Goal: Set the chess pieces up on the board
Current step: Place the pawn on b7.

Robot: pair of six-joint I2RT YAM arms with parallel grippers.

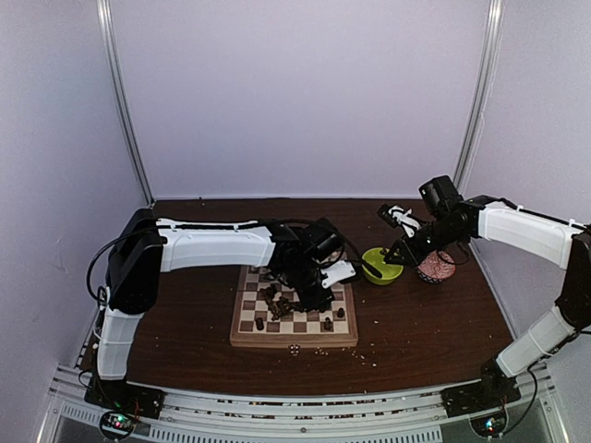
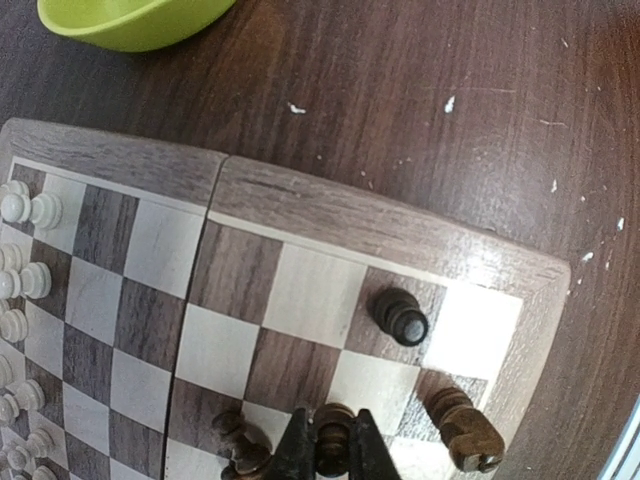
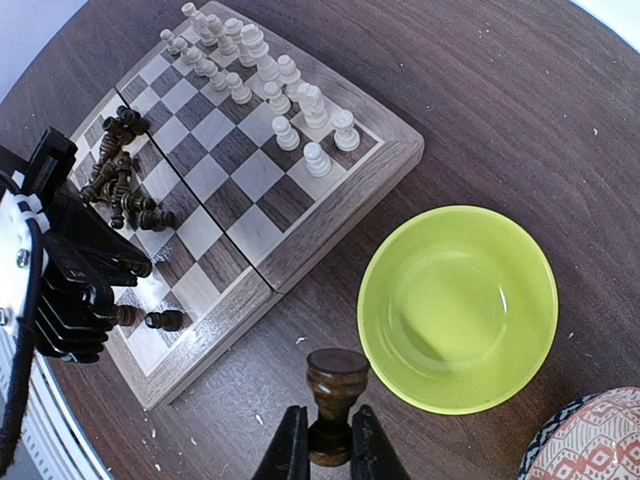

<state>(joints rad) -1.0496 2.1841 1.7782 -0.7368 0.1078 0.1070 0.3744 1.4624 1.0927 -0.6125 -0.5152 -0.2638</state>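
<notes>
The board (image 1: pixel 244 338) lies mid-table, with cream-white pieces (image 3: pixel 270 90) in rows along its far side and a heap of dark brown pieces (image 3: pixel 125 190) on it. My left gripper (image 2: pixel 333 412) is low over the board's right-hand middle, shut on a dark brown piece (image 2: pixel 333 435). Other dark pieces stand or lie beside it (image 2: pixel 400 316), (image 2: pixel 466 428). My right gripper (image 3: pixel 330 410) is shut on a dark brown piece (image 3: pixel 337 375), held above the table between the board's rim (image 3: pixel 330 215) and the lime-green bowl (image 3: pixel 457 305).
The lime-green bowl (image 1: pixel 381 266) looks empty and sits right of the board. A red patterned bowl (image 1: pixel 436 268) stands beside it. Pale crumbs (image 1: pixel 319 351) dot the table at the board's front. The left arm (image 3: pixel 70 290) covers the board's right-hand middle.
</notes>
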